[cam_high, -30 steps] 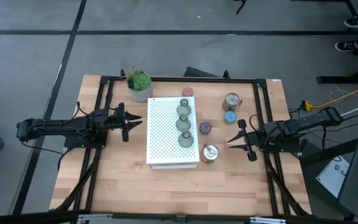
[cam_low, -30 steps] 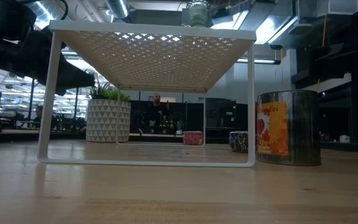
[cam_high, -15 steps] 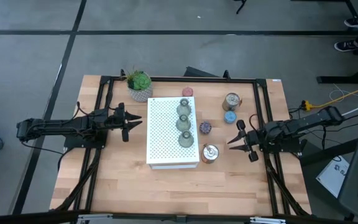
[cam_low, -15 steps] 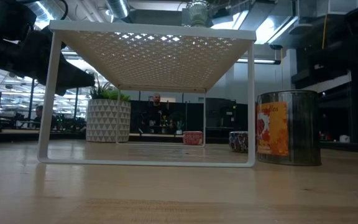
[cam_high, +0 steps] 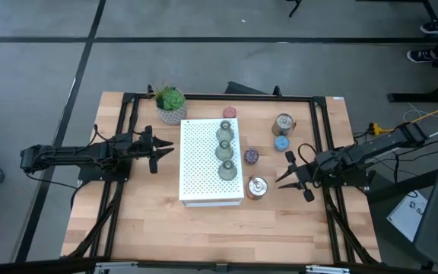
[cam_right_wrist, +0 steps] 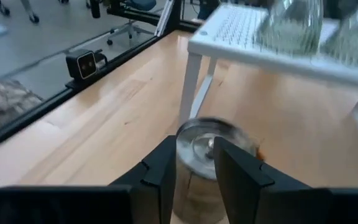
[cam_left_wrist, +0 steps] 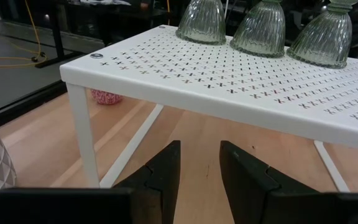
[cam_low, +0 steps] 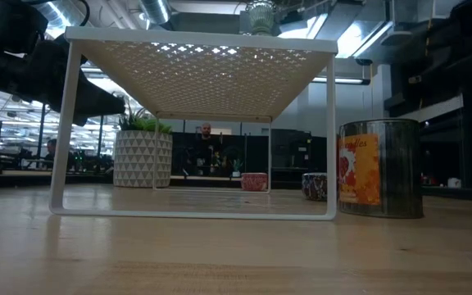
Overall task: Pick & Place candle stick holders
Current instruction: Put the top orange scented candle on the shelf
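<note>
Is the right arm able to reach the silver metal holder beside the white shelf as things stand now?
Probably yes. The right pincer is open, apart from the silver metal holder and pointed at it, with bare table between them. The white shelf stands just behind the holder, not in the way.

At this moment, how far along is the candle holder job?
Done: three green holders stand on the white rack. In hand: nothing; the right pincer, slightly open, faces the near tin. Left: that tin, the far tin, and the pink, purple and blue holders on the table. The left pincer waits open.
</note>
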Available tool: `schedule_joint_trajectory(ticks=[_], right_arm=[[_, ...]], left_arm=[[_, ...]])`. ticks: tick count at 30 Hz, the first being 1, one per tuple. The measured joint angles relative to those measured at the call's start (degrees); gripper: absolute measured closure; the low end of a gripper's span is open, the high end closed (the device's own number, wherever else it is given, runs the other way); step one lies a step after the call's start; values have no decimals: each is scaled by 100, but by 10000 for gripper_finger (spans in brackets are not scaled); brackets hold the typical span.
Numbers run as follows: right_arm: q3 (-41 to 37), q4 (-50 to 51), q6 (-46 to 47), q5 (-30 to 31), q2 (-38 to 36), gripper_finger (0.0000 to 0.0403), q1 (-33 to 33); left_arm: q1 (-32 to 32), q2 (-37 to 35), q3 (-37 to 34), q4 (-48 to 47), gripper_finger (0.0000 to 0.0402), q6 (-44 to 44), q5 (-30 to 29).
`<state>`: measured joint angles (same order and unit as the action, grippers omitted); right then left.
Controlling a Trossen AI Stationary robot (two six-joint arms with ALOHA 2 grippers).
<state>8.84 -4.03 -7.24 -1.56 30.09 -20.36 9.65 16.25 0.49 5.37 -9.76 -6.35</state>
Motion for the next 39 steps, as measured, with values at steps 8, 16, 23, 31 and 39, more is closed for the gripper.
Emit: schedule_joint_trajectory(ticks=[8, 16, 23, 31, 39], right_arm=[[24, 147, -282, -44, -138, 293, 7], [19, 537, 396, 1486, -225, 293, 300], [275, 880, 1488, 3379, -14, 293, 809], [2166, 3227, 2418, 3692, 481, 293, 1669], [3235, 4953, 2594, 2852, 1435, 293, 2485]], left_arm=[[-1, 0, -2, 2, 294, -1, 0], [0, 1, -2, 1, 294, 0, 0], [-2, 0, 0, 0, 294, 0, 0], [0, 0, 0, 0, 294, 0, 0], [0, 2, -2, 0, 294, -2, 0]])
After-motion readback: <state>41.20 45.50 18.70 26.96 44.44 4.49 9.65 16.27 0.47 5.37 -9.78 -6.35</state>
